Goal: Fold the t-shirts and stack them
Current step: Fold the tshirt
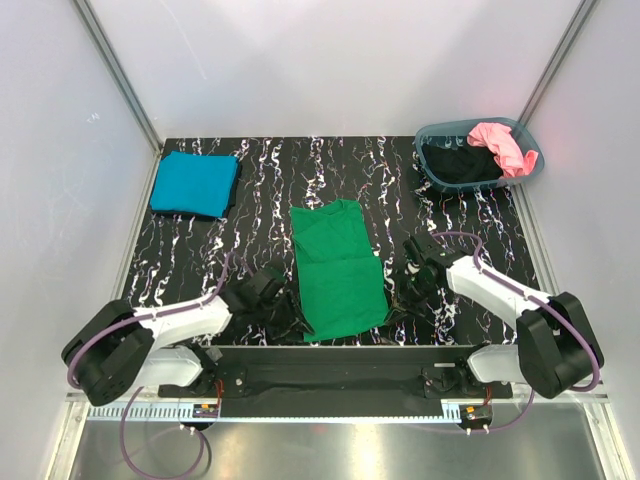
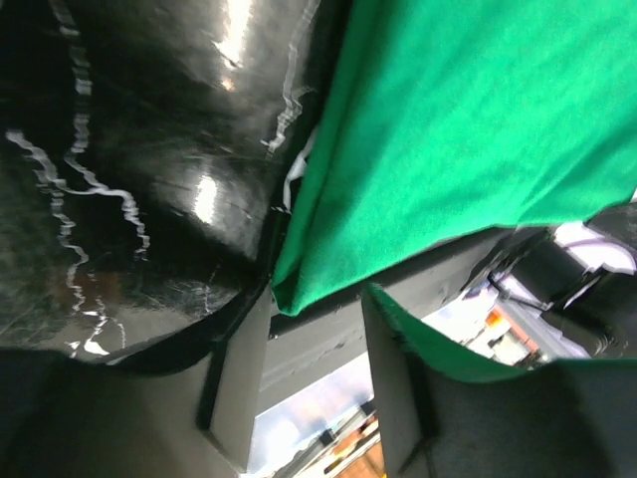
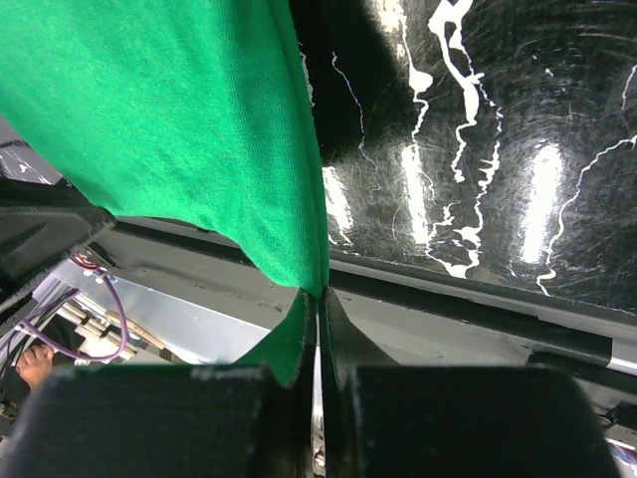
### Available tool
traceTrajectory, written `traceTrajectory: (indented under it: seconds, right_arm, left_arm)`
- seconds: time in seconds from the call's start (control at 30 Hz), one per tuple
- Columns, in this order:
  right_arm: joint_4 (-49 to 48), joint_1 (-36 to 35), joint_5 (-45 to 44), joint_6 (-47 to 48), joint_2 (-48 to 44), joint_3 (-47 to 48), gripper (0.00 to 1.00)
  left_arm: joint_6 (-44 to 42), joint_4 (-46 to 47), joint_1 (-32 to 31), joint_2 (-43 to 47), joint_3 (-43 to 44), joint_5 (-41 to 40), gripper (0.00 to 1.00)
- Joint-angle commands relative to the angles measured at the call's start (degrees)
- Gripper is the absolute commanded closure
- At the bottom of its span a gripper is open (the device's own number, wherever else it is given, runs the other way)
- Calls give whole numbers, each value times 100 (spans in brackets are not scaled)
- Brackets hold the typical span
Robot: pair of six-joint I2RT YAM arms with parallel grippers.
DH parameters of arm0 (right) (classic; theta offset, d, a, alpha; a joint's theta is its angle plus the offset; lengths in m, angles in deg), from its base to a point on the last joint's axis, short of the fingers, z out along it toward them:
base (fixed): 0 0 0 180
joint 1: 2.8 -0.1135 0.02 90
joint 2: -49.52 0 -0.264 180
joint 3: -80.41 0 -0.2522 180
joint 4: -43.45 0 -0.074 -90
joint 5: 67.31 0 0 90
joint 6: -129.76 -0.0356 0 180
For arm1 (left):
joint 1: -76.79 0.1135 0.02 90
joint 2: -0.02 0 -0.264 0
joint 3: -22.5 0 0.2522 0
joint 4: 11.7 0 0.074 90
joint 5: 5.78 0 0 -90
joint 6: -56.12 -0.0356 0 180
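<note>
A bright green t-shirt (image 1: 338, 268) lies folded lengthwise in the middle of the black marbled table (image 1: 270, 190). My left gripper (image 1: 292, 320) sits at its near left corner. In the left wrist view its jaws (image 2: 314, 299) stand open; the green t-shirt's (image 2: 468, 119) corner rests just at the fingertips. My right gripper (image 1: 398, 302) is at the near right corner, shut (image 3: 318, 294) on the green t-shirt's (image 3: 169, 110) edge. A teal t-shirt (image 1: 195, 183) lies folded at the back left.
A grey-blue oval basket (image 1: 433, 135) at the back right holds a pink t-shirt (image 1: 500, 145) and a black t-shirt (image 1: 458, 163). White walls and metal frame posts enclose the table. The arms' base rail (image 1: 340, 375) runs along the near edge.
</note>
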Motion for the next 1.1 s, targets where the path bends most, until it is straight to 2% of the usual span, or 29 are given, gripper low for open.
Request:
traceTrajectory:
  seconds: [0.0, 0.1, 0.2, 0.23, 0.33, 0.43, 0.57, 0.73, 1.07]
  right_arm:
    - [-17, -50, 112, 72, 41, 74, 100]
    - [-18, -50, 104, 90, 24, 73, 100]
    - [0, -42, 86, 81, -12, 91, 100]
    - [35, -42, 60, 81, -20, 91, 100]
    - [131, -42, -28, 99, -56, 135, 100]
    - [307, -42, -168, 99, -152, 222, 100]
    - [702, -42, -441, 20, -372, 416, 100]
    - [905, -42, -512, 2, -600, 504, 100]
    - [1335, -42, -792, -7, -935, 1021, 100]
  left_arm:
    - [323, 0, -68, 238, -46, -569, 59]
    - [393, -28, -86, 300, -63, -606, 63]
    - [437, 122, -121, 177, -55, -518, 75]
    - [429, 157, -156, 72, 6, -483, 86]
    - [402, 88, -236, 19, 173, -448, 100]
    - [420, -359, -315, 97, 516, -448, 100]
    - [525, -1415, -376, 378, 833, -465, 100]
    - [832, -1618, -420, 844, 789, -571, 100]
    - [938, -1758, -464, 1047, 1008, -649, 100]
